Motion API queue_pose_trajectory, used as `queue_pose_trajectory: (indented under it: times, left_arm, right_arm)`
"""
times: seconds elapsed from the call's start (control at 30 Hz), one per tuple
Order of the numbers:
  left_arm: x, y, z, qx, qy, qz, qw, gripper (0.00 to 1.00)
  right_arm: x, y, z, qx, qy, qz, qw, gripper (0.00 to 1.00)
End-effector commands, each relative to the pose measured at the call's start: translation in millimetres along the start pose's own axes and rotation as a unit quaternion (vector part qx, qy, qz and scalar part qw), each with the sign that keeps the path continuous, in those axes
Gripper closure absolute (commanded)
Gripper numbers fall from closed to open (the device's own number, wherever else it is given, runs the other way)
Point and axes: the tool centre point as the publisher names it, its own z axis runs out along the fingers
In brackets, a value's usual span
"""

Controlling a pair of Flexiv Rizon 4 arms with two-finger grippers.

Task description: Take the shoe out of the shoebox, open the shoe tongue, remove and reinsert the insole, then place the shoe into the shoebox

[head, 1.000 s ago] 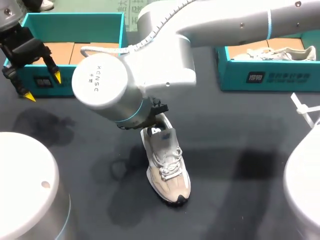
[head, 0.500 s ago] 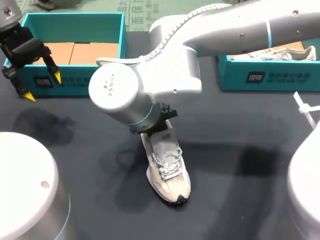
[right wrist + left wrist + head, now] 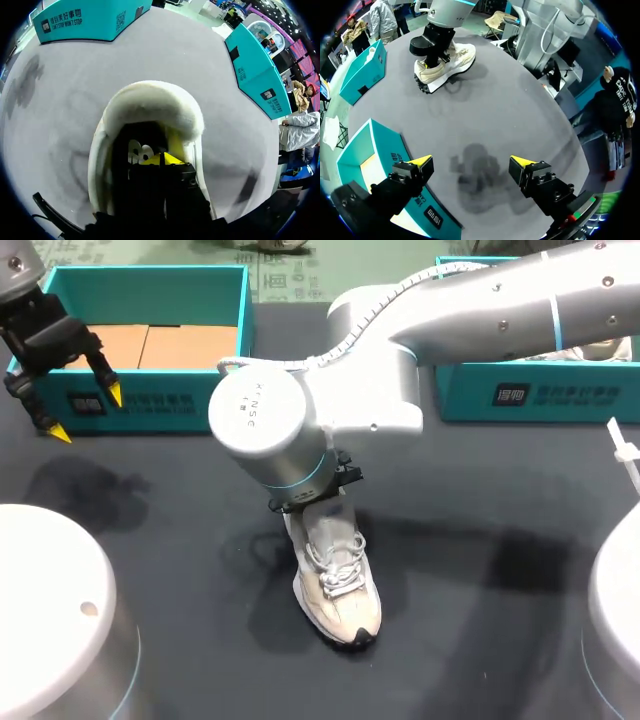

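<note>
Dark grey table [image 3: 480, 640] forms the work surface. I read the right gripper [image 3: 159, 160] as lowered into the mouth of the shoe [image 3: 335, 575], just inside the padded heel collar. The wrist view shows its black body filling the opening, and it is closed, but whether on anything in there I cannot tell. The shoe stands upright on its sole near the middle of the table, out of any box, with its toe pointing toward me and its laces tied loosely. The left gripper [image 3: 471, 161] hangs spread wide and empty above the table, just in front of the teal shoebox [image 3: 150, 400] at the far left, well apart from the shoe. A second teal box [image 3: 530, 390] sits at the far right, mostly behind the right arm. Judgement: the shoe-out step is done and the work is now inside the shoe, at the insole, which may already be gripped. If it is, the next move calls for pressing the insole down into place and then letting go. The free shoe may shift with it, so bracing the toe with the left gripper is advisable.
</note>
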Motion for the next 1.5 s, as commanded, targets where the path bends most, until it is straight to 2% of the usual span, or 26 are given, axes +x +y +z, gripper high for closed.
queue_pose_trajectory:
  times: [0.03,0.13,0.23,0.3,0.4,0.53,0.67,0.8,0.97,1.07,1.23,1.33,1.5]
  left_arm:
    - [0.6,0,0,-0.002,0.000,0.000,1.000,0.00]
    - [0.6,0,0,-0.002,0.000,0.000,1.000,0.00]
    - [0.6,0,0,-0.002,0.000,0.000,1.000,0.00]
    - [0.6,0,0,-0.002,0.000,0.000,1.000,0.00]
    - [0.6,0,0,-0.002,0.000,0.000,1.000,0.00]
    - [0.6,0,0,-0.002,0.000,0.000,1.000,0.00]
    - [0.6,0,0,-0.002,0.000,0.000,1.000,0.00]
    - [0.6,0,0,-0.002,0.000,0.000,1.000,0.00]
    - [0.6,0,0,-0.002,0.000,0.000,1.000,0.00]
    - [0.6,0,0,-0.002,0.000,0.000,1.000,0.00]
    - [0.6,0,0,-0.002,0.000,0.000,1.000,0.00]
    - [0.6,0,0,-0.002,0.000,0.000,1.000,0.00]
    - [0.6,0,0,-0.002,0.000,0.000,1.000,0.00]
  right_arm:
    - [-3.7,-2.9,-16,-0.023,-0.008,-0.005,1.000,1.00]
    - [-2.2,-0.6,-19,-0.025,-0.006,-0.008,1.000,1.00]
    - [3.8,-1.3,-9,0.001,0.016,-0.010,1.000,1.00]
    - [11.0,-3.4,4,0.028,0.050,-0.013,0.998,1.00]
    - [17.9,-7.5,20,0.055,0.073,-0.014,0.996,1.00]
    - [17.5,-12.5,26,0.075,0.075,-0.007,0.994,1.00]
    - [11.3,-11.3,5,0.055,0.060,-0.005,0.997,1.00]
    - [14.0,1.9,-14,0.024,0.058,-0.023,0.998,1.00]
    - [22.7,11.4,-5,0.029,0.069,-0.038,0.996,1.00]
    - [24.3,5.0,6,0.043,0.085,-0.034,0.995,1.00]
    - [22.3,-17.5,16,0.069,0.099,-0.010,0.993,1.00]
    - [21.0,-26.8,11,0.073,0.098,0.000,0.992,1.00]
    - [10.2,-27.1,-20,0.066,0.075,0.005,0.995,1.00]
